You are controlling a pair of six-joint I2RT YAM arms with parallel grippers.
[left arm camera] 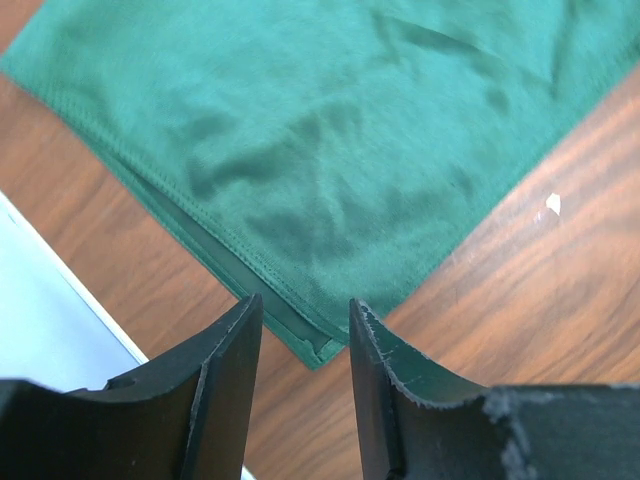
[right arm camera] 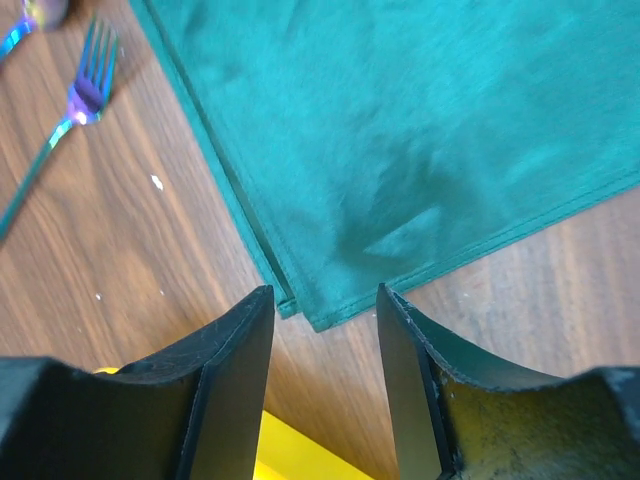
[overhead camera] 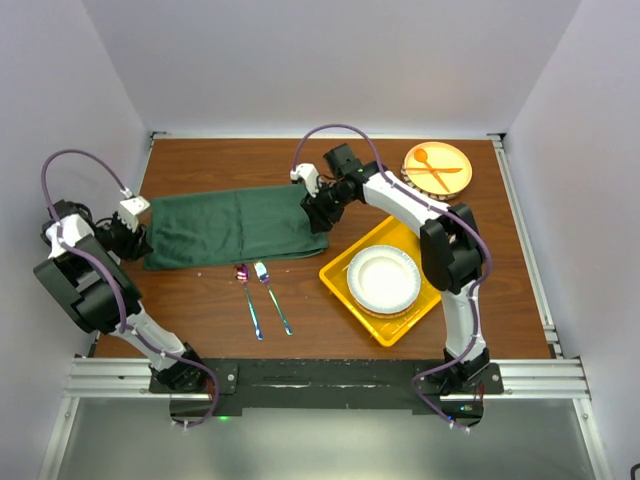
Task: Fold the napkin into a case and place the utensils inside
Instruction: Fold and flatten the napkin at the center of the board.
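Note:
The dark green napkin (overhead camera: 235, 227) lies folded into a long flat band across the left middle of the table. My left gripper (overhead camera: 140, 240) is open and empty at its left end, with the band's corner (left arm camera: 320, 345) between the fingers. My right gripper (overhead camera: 318, 215) is open and empty at the band's right end, its fingers on either side of that corner (right arm camera: 325, 315). The iridescent spoon (overhead camera: 247, 297) and fork (overhead camera: 272, 297) lie side by side in front of the napkin. The fork's head (right arm camera: 88, 85) also shows in the right wrist view.
A yellow tray (overhead camera: 340, 275) holding a white plate (overhead camera: 383, 279) sits right of the utensils. An orange plate (overhead camera: 455, 155) with an orange spoon and fork is at the back right. Metal rails line the table's edges.

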